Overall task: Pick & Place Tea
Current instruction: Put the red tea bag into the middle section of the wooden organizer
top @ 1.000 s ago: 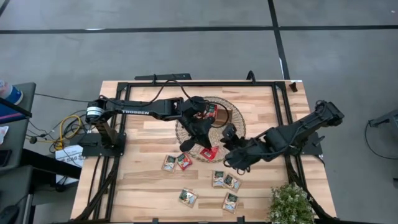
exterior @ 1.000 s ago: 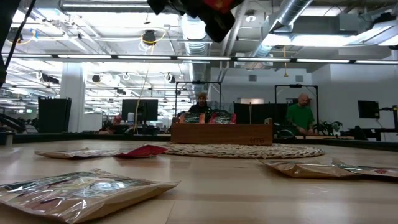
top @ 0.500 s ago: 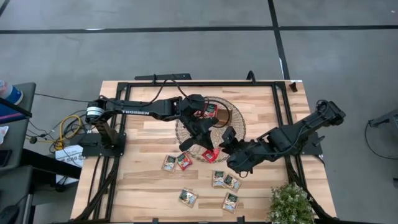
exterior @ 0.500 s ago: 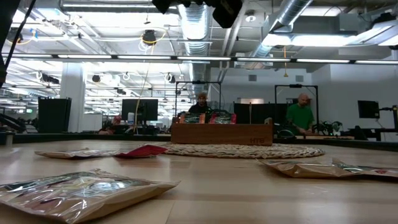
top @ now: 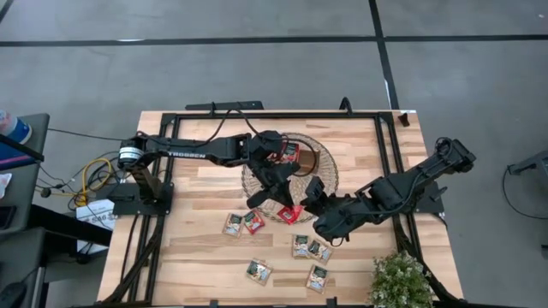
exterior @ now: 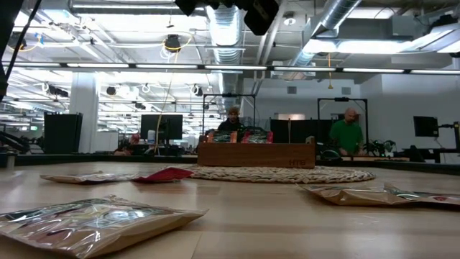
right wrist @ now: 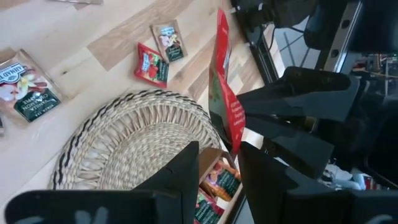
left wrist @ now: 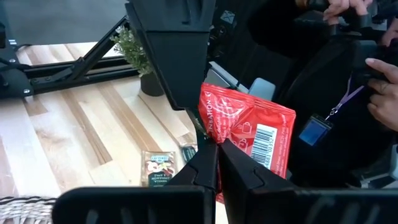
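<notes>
Wooden table point(top: 197, 248) fills the middle of the room, with a round wicker mat point(top: 324, 167) and a brown tray point(exterior: 255, 154) sitting on it. Lots of little tea sachets point(top: 258, 271) lie flat on the wood on the side of the mat away from the tray. A person point(exterior: 347, 133) stands far off in the room behind.

Both arms meet up in the air, over the edge of the mat. The left gripper point(left wrist: 217, 144) is squeezed tight on one red sachet point(left wrist: 249, 134) and holds it up on its edge. The right gripper point(right wrist: 217, 149) is just beside it, and its two fingers have a gap between them. The bottom edge of the red sachet point(right wrist: 222, 93) seems to hang at that gap, but I can't be sure it is really inside, because the sachet shows so thin from that side.

Things could go wrong from here:

- If the right fingers close when the sachet is not between them, they grab only air.
- If the left gripper lets go too soon, the sachet falls onto the mat or the table.
- If both squeeze and pull apart, the thin packet could bend or rip.
- The two grippers are very close, so they could bump each other.
- A grip on just the corner could let the sachet slip or twist, and then it would not drop neatly into the tray.
</notes>
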Robot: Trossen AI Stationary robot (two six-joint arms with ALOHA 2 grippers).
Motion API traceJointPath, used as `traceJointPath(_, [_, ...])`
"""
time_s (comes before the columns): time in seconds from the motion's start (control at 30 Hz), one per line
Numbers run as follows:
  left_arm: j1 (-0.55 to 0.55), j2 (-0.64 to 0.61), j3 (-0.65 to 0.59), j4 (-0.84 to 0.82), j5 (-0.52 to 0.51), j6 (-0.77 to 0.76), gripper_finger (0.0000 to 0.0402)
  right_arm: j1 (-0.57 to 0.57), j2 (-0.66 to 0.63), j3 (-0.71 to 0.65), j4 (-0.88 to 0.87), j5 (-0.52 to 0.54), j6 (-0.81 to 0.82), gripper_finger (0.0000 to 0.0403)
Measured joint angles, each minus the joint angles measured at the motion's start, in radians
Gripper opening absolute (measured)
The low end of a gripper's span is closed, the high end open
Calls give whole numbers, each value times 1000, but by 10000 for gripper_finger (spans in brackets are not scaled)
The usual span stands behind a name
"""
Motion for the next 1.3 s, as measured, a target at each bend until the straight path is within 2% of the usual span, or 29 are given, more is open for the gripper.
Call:
traceJointPath(0.37, [1, 0, 0, 3, -44, 1, 0, 7, 0, 0, 47, -9, -34, 97])
traceJointPath(0.47, [1, 0, 0, 4, -44, 1, 0, 4, 0, 0, 46, -36, -34, 78])
traceJointPath(0.6, [0, 1, 0, 7, -45, 1, 0, -9, 0, 0, 23, -63, -34, 14])
traceJointPath(0.7, [1, 3, -1, 7, -49, -3, 0, -23, 0, 0, 14, -82, -20, 4])
traceJointPath(0.83, [0, 3, -1, 4, -127, -63, 0, -27, 0, 0, 2, -82, -19, 1])
traceJointPath(0.9, [-1, 3, -1, 1, -134, -79, 4, -26, 0, 0, 3, -82, -18, 0])
traceJointPath(1.07, [-10, 2, -1, 1, -181, -94, 51, -26, 0, 0, 5, -86, -15, 0])
traceJointPath(1.3, [-21, 0, 0, -27, -354, -110, 152, -26, 1, 0, -11, -83, 21, 0])
